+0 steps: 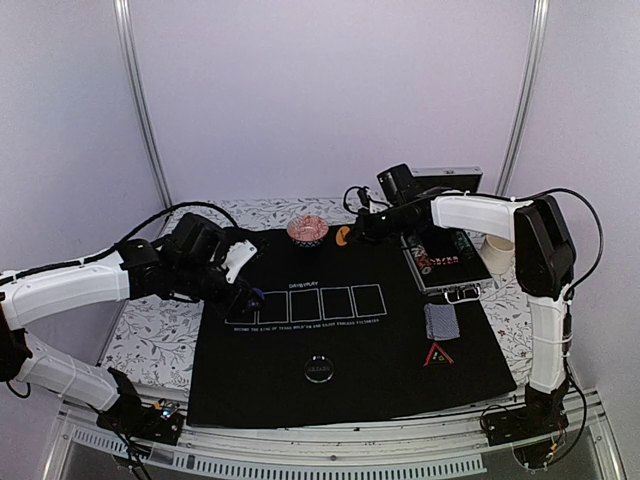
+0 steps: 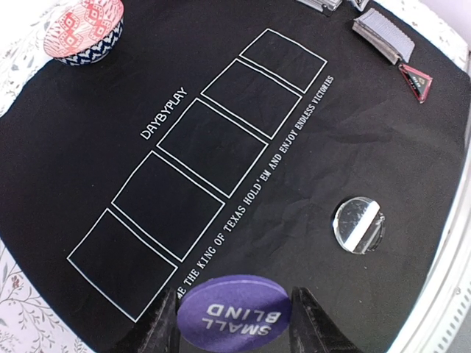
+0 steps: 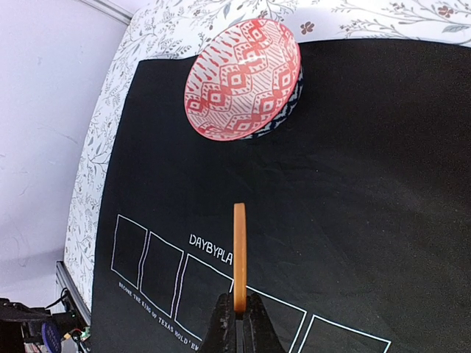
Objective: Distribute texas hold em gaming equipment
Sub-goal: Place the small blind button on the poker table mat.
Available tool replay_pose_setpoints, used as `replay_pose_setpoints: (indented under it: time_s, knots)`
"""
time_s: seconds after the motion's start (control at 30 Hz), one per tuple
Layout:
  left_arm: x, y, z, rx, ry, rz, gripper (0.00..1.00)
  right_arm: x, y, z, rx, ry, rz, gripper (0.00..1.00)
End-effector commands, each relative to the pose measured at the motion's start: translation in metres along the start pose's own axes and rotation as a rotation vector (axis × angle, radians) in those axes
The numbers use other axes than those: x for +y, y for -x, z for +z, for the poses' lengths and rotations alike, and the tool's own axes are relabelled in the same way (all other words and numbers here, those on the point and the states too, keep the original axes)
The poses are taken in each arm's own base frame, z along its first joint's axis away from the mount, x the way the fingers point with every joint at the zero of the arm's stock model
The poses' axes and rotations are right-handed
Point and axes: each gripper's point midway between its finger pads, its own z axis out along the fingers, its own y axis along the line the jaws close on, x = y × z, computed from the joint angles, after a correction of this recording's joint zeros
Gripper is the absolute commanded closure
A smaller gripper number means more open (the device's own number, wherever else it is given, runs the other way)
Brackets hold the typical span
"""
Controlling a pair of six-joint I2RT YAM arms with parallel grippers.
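A: The left fingers point(image 1: 245, 292) are about half open, clamped across the rim of the purple button point(image 2: 234, 320), its printed face toward the wrist camera. The right fingers point(image 3: 239, 327) are all but shut, pinching the orange button point(image 3: 240, 254) by its lower rim, disc upright.

B: Where are they?

A: Purple looks low over the middle-left part of the mat point(image 1: 350, 400), just beside the corner of the end rectangle. Can't tell if it touches. Orange hangs above the mat's far side, near the bowl point(image 3: 243, 77) but apart from it.

B: Risks?

A: Orange first, I'd say. It's a thin pinch on an edge, so it can swivel or slip out. Released upright, it likely rolls into the bowl or off the mat. Purple is held at two rim points only, so a nudge against the cloth could pop it out.

B: Collisions?

A: The right forearm reaches over the case point(image 1: 447, 265), with the cup point(image 1: 497, 252) near the elbow. A low sweep back could clip either.

B: Room?

A: Mid mat is open around the rectangles. The near side holds the round button point(image 1: 319, 369). Near right has the cards point(image 1: 441, 321) and triangle point(image 1: 438, 355), close together. The left fingers sit near the mat's left edge, with bare counter point(image 1: 150, 330) beyond. The counter's near edge is close past the mat, so there's little margin there.
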Motion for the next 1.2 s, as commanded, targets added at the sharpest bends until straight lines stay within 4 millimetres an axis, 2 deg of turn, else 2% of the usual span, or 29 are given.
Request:
replay_pose_setpoints:
  time_s: [0.0,0.23,0.63,0.97,1.17]
  knots:
    - [0.004,0.001,0.001,-0.013,-0.004,-0.009,0.61,0.001,0.006,0.011,-0.001,0.039,0.016,0.98]
    - [0.005,0.001,0.001,-0.015,-0.007,-0.014,0.61,0.002,0.003,0.011,0.012,0.043,0.024,0.98]
    - [0.021,-0.002,0.014,0.016,0.013,-0.053,0.62,0.009,-0.002,-0.015,0.005,0.034,-0.029,0.98]
    - [0.025,-0.006,0.023,0.037,0.009,-0.068,0.63,0.016,-0.022,-0.054,-0.019,0.014,-0.050,0.98]
    - [0.035,-0.019,0.031,0.084,0.060,-0.083,0.62,0.014,-0.044,-0.074,-0.041,-0.006,-0.042,0.98]
